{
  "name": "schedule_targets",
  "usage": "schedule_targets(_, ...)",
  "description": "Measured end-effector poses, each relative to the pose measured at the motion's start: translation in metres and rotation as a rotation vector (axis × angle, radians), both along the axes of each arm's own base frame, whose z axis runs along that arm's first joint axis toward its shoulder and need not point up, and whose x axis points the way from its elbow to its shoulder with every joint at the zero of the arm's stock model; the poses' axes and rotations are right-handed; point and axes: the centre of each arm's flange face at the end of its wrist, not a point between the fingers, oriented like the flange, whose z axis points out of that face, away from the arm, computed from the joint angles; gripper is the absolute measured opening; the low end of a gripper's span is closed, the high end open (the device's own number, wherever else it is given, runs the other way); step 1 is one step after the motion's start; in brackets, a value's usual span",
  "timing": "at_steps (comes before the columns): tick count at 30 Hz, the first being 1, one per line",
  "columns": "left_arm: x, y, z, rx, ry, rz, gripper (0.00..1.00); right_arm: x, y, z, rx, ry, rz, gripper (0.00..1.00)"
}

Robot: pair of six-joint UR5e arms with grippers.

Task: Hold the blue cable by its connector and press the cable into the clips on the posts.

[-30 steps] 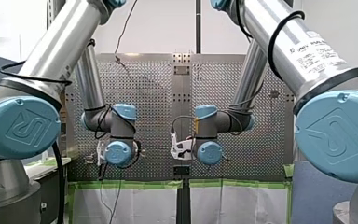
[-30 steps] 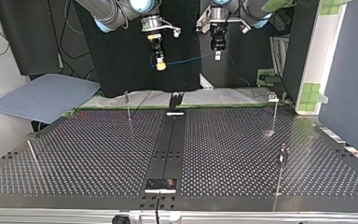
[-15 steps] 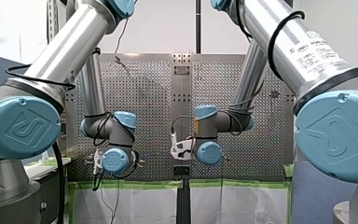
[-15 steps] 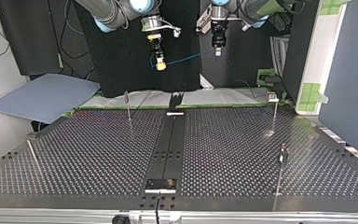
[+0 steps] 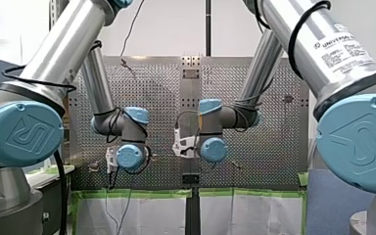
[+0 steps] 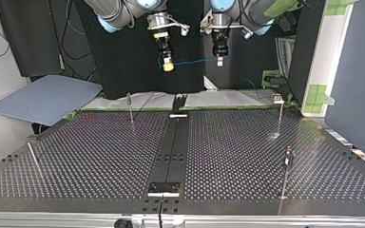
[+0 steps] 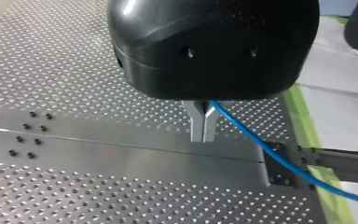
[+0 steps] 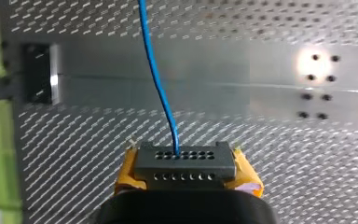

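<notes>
1. The blue cable (image 8: pixel 157 79) leaves the connector (image 8: pixel 185 163) straight ahead of my right tool (image 8: pixel 186 175), whose yellow pads (image 8: pixel 127 176) are clamped on the connector's two ends. It then crosses to my left tool (image 7: pixel 203 139), whose metal fingers (image 7: pixel 196 123) are pinched together on it, the rest trailing off beside that tool.
2. If that pinch is tight and the tools draw apart, I judge the span could go taut and twist the connector in the pads, or strain the cable where it enters.
3. If the pinch is loose, the cable may slip free, sag and miss the clips (image 6: pixel 277 99).
4. The posts (image 6: pixel 131 111) stick out from the upright metal board, ahead of both tools. They look thin, so a cable pushed sideways might bend one instead of seating.
</notes>
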Motion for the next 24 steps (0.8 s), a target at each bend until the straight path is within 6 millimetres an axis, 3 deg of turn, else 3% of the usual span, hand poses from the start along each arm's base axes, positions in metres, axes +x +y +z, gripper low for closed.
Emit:
schedule_targets(6, 0.017, 0.01, 0.022, 0.02, -0.012, 0.035, 0.0, 0.014, -0.016, 0.044, -0.03, -0.049, 0.011, 0.0)
schedule_targets(14, 0.039, 0.029, 0.054, -0.002, -0.021, 0.066, 0.0, 0.014, -0.026, 0.092, -0.046, -0.085, 0.006, 0.0)
schedule_targets(24, 0.066, 0.028, 0.112, -0.071, -0.091, 0.093, 0.0, 0.016, -0.045, 0.164, -0.093, -0.135, 0.042, 0.0)
